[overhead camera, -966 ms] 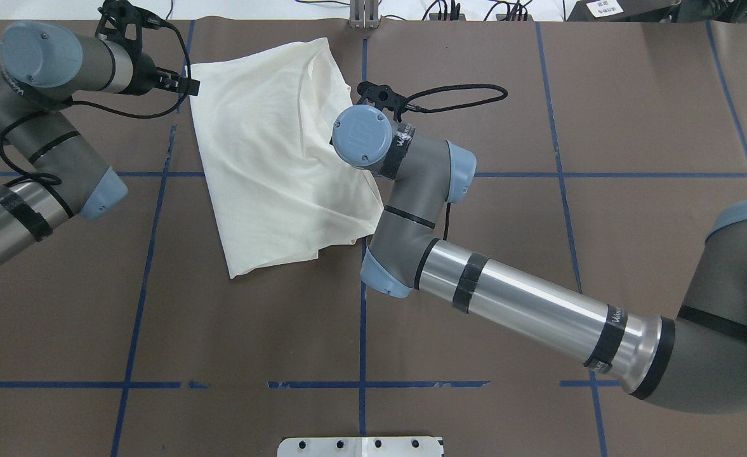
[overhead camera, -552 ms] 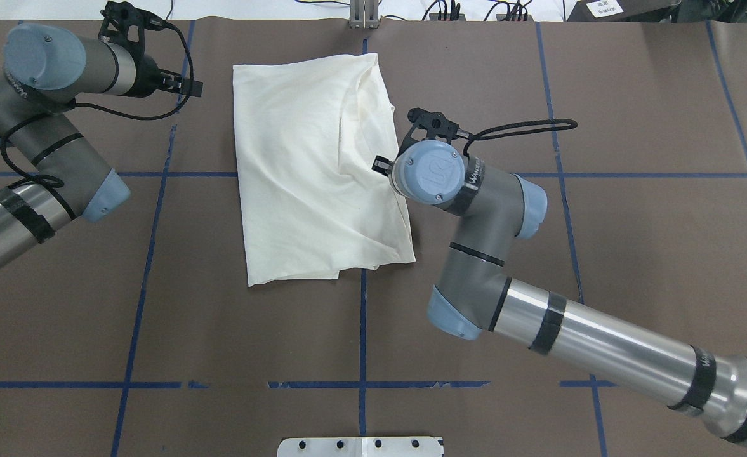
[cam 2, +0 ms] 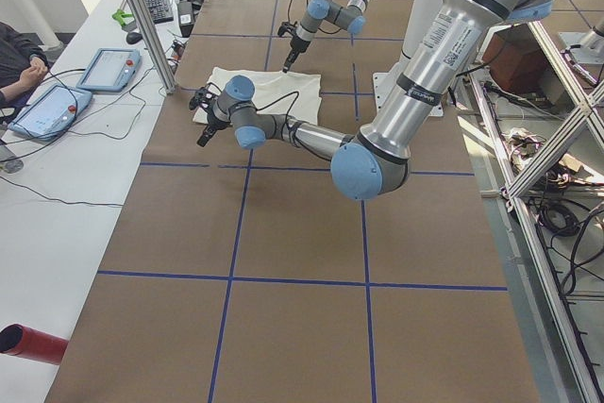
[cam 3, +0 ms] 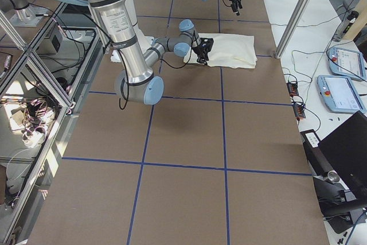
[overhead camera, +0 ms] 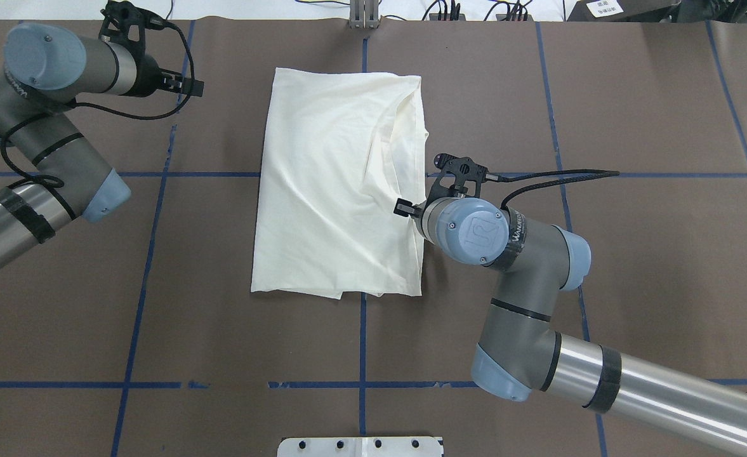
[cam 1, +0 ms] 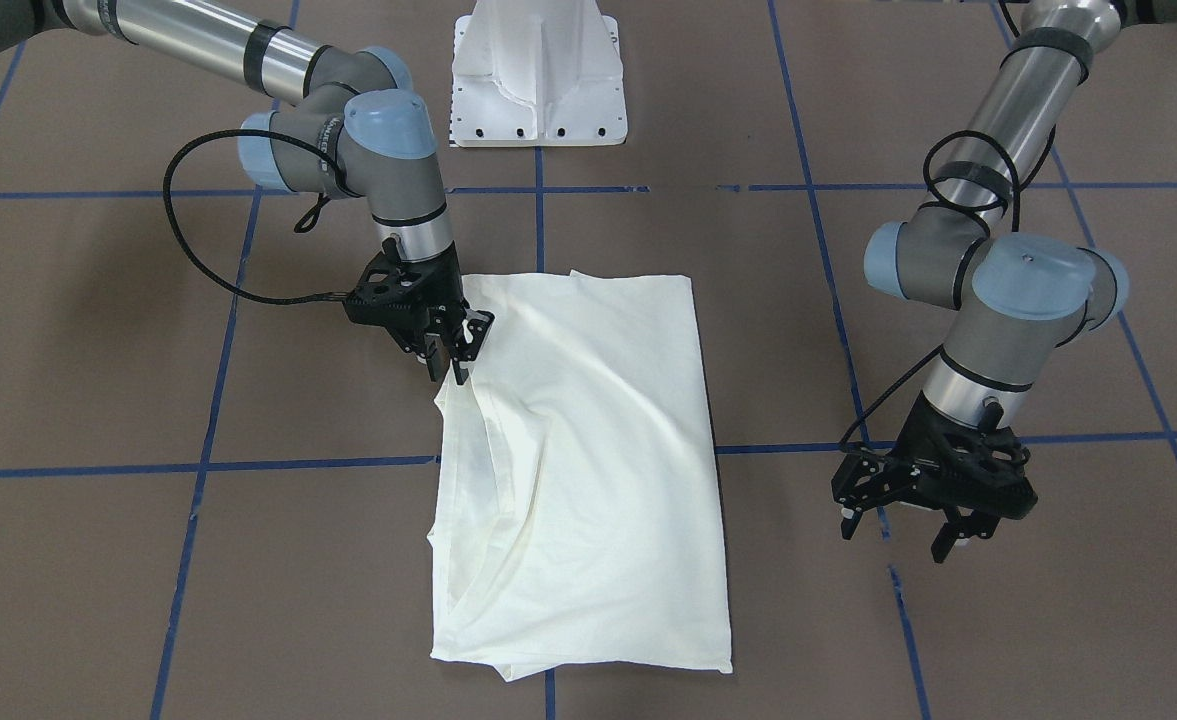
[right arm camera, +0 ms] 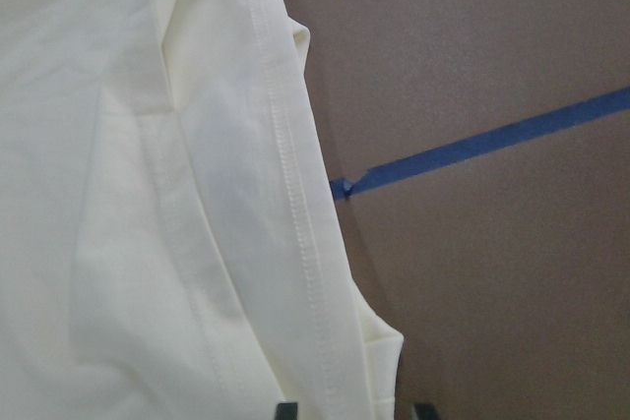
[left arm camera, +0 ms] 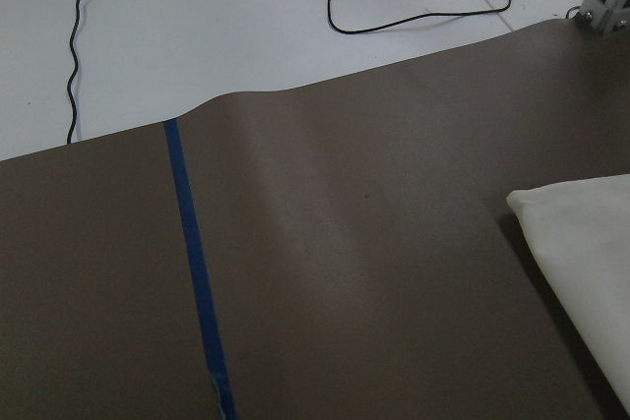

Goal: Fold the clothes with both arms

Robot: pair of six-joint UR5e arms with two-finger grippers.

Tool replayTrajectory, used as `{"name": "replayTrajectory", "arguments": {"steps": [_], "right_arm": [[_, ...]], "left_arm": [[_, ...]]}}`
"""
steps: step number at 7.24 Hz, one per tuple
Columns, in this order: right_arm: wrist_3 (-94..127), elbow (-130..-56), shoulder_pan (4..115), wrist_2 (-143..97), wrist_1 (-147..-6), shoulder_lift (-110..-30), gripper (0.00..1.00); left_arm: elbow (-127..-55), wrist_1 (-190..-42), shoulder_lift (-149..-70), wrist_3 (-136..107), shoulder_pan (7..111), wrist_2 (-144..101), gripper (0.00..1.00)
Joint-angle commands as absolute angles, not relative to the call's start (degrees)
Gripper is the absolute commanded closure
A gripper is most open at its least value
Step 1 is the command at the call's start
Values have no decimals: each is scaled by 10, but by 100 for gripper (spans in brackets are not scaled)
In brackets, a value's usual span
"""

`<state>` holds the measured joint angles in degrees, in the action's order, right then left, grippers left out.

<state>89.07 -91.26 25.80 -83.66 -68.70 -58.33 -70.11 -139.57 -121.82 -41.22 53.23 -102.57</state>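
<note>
The cream-white shirt [overhead camera: 341,184] lies folded into a rough rectangle on the brown table, plain side up; no print shows. It also shows in the front view [cam 1: 588,460]. My right gripper [overhead camera: 409,208] is at the shirt's right edge, about mid-length, opening and letting go of the hem, which lies on the table, as the front view [cam 1: 456,352] shows. The right wrist view shows the stitched hem [right arm camera: 295,194] running between its fingertips. My left gripper [overhead camera: 190,84] is open and empty, off the shirt's far left corner, above the table [cam 1: 903,525].
A white metal base plate [cam 1: 538,90] stands at the robot's side of the table [overhead camera: 360,446]. Blue tape lines [overhead camera: 157,174] grid the brown cover. Cables lie beyond the table's far edge [left arm camera: 413,17]. An operators' bench with tablets [cam 2: 104,68] runs along that side.
My right gripper has dragged the shirt to the right in the overhead view and swung it square to the tape lines. The left arm has hardly moved.
</note>
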Motion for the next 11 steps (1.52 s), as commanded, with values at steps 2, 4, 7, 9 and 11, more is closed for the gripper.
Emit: {"name": "replayTrajectory", "arguments": {"steps": [2, 4, 7, 9, 11], "right_arm": [[870, -918, 245, -835, -608, -587, 7], [860, -889, 252, -833, -607, -580, 30], [852, -838, 263, -831, -608, -538, 42], [852, -837, 263, -831, -608, -538, 50], [852, -837, 263, -831, -609, -538, 61]], "left_arm": [[-700, -1396, -1218, -412, 530, -1026, 0], [-700, -1396, -1218, -412, 527, -1026, 0], [-700, -1396, -1218, -412, 526, -1026, 0], [-700, -1397, -1212, -412, 526, -1026, 0], [-700, -1397, -1211, -413, 525, -1026, 0]]}}
